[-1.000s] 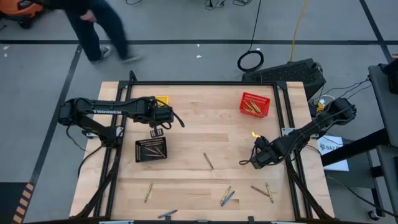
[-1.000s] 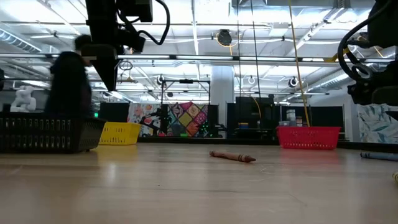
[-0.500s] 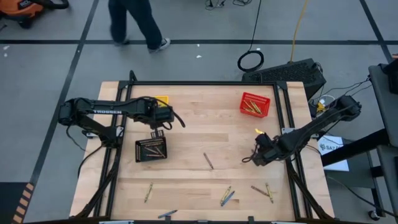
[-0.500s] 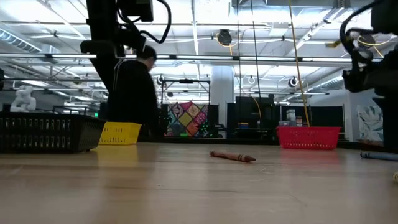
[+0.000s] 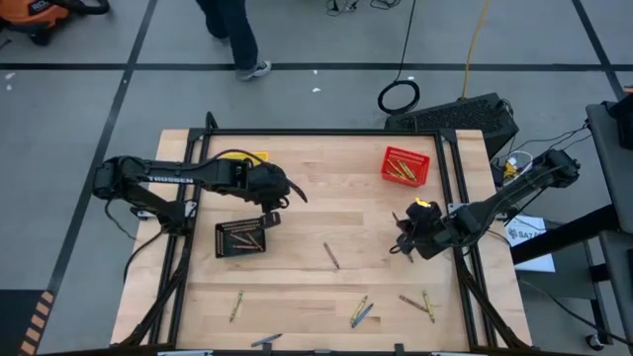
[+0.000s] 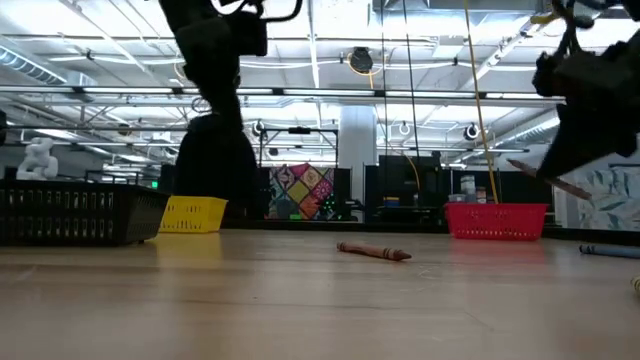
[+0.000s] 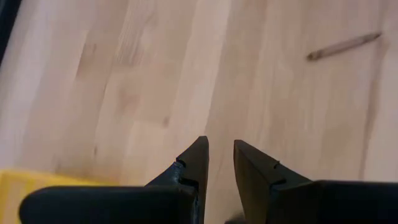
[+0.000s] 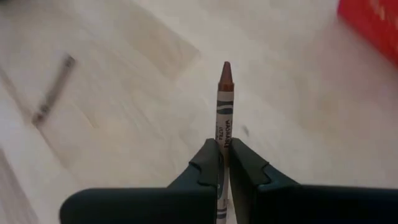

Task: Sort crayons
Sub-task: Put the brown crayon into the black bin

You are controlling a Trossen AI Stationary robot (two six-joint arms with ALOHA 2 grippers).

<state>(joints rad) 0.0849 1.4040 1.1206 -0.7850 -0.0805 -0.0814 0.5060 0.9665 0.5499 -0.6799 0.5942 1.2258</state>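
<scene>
My right gripper (image 8: 224, 152) is shut on a brown crayon (image 8: 224, 112) whose tip sticks out past the fingers. It hangs above the table's right middle (image 5: 406, 237), short of the red basket (image 5: 405, 166). In the low view the held crayon (image 6: 545, 178) slants down from that gripper. My left gripper (image 5: 269, 216) hovers by the right end of the black basket (image 5: 240, 237), its fingers (image 7: 198, 155) slightly apart with nothing between them. Loose crayons lie on the table: a brown one (image 5: 331, 256) in the middle and several near the front edge (image 5: 360, 311).
A yellow basket (image 5: 257, 158) stands at the back left, partly under the left arm. The black basket and the red basket hold crayons. A person (image 5: 232, 30) walks on the floor beyond the table's far edge.
The left gripper has moved right, off the black basket's top edge. The right gripper has turned and shifted slightly toward the back with the brown crayon. The person has walked to the right.
</scene>
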